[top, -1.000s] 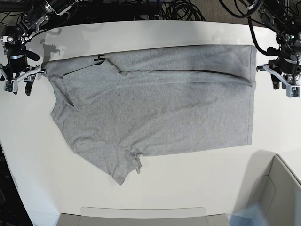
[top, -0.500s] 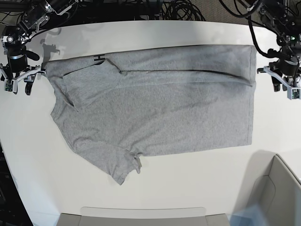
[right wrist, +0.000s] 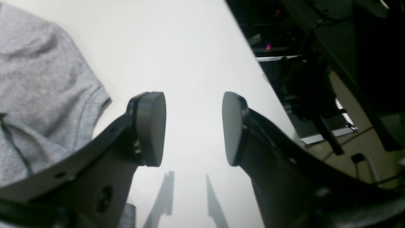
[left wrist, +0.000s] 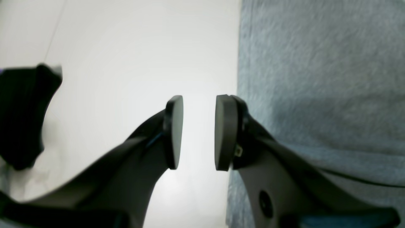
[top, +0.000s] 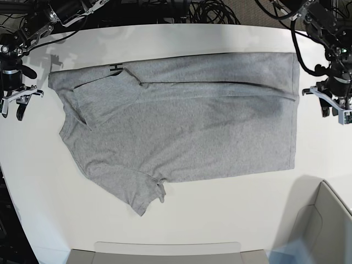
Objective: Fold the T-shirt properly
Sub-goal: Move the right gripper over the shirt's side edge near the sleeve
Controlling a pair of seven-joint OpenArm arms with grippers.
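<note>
The heather-grey T-shirt (top: 181, 126) lies flat across the white table (top: 220, 220), its far strip folded over toward me, with a bit of black lettering (top: 115, 68) peeking at the fold. One sleeve (top: 140, 192) sticks out toward the front. My left gripper (top: 329, 109) hovers just off the shirt's right edge, open and empty. In the left wrist view the left gripper (left wrist: 199, 131) has the T-shirt (left wrist: 316, 79) beside it. My right gripper (top: 14, 107) stands open off the shirt's left corner. In the right wrist view, the right gripper (right wrist: 193, 128) is over bare table, the T-shirt (right wrist: 38, 79) to one side.
A grey open box (top: 330, 225) stands at the front right and a flat tray (top: 165, 252) lies along the front edge. Cables (top: 209, 12) pile up behind the table. The table's edge (right wrist: 253, 60) runs close past the right gripper.
Both grippers have drawn outward, away from the shirt's edges: the right one to the left of the corner, the left one slightly right and toward the front. The shirt has not moved.
</note>
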